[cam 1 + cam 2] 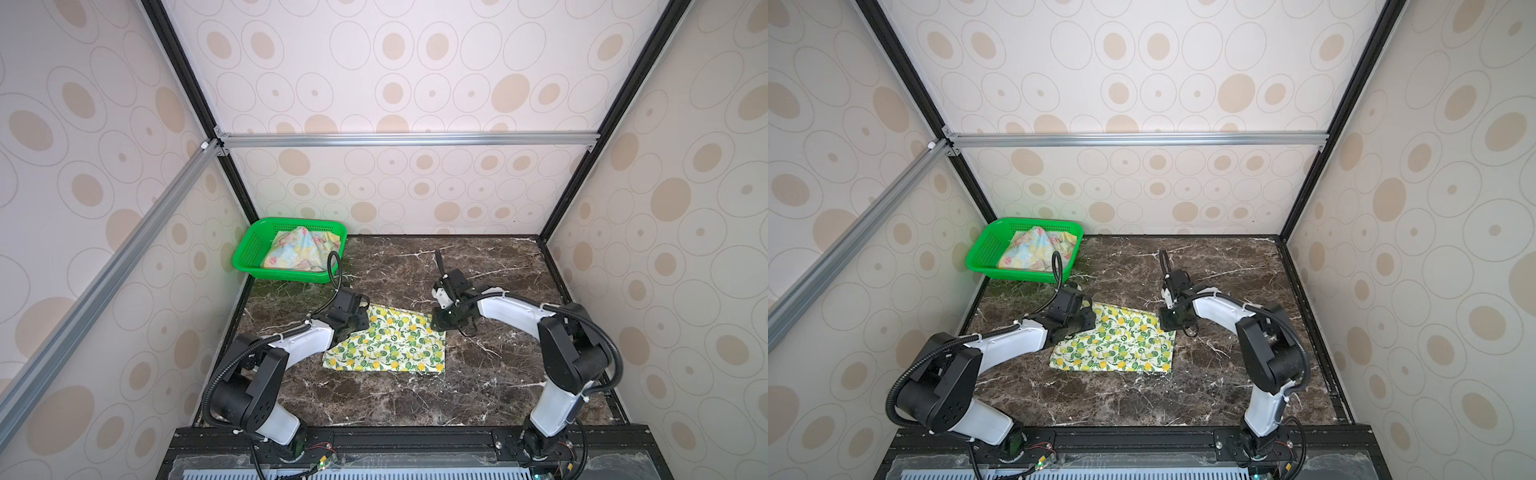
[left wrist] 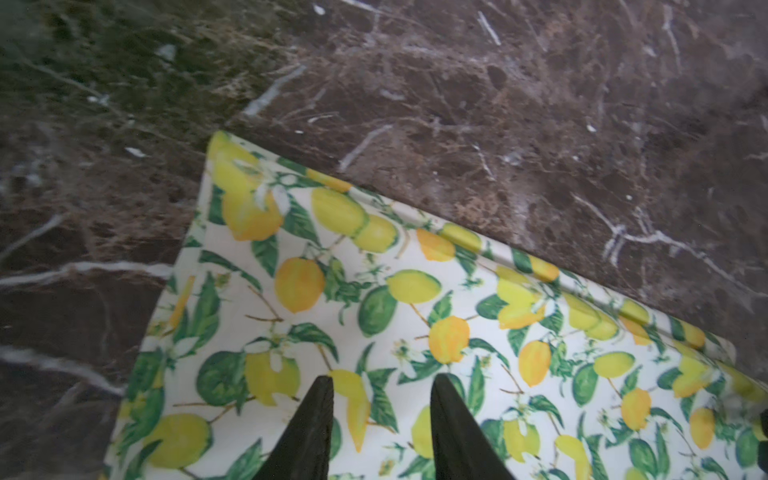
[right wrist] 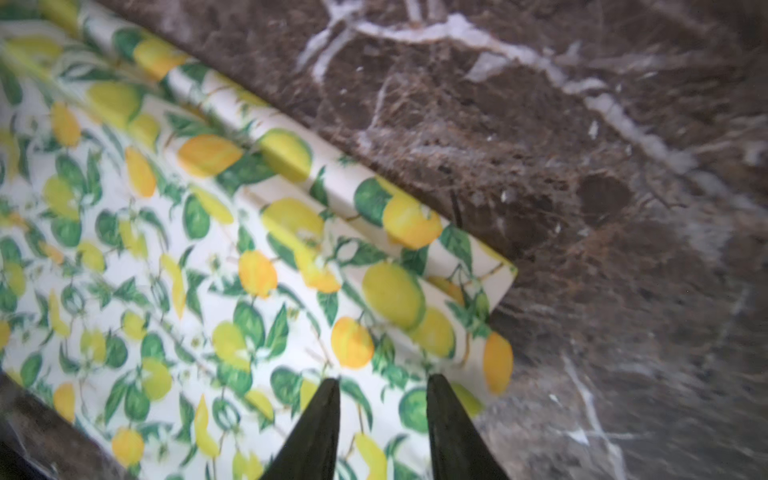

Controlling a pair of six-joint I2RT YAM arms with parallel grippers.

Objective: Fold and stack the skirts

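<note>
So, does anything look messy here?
Yes. The flower skirt sits crumpled in a heap in the basket, not folded. The lemon skirt lies folded flat on the table, but its layers do not quite line up along the far edge.

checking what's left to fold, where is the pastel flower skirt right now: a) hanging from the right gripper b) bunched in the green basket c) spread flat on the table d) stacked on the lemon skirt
B: the pastel flower skirt lies bunched inside the green basket, and only the lemon skirt is on the table.
</note>
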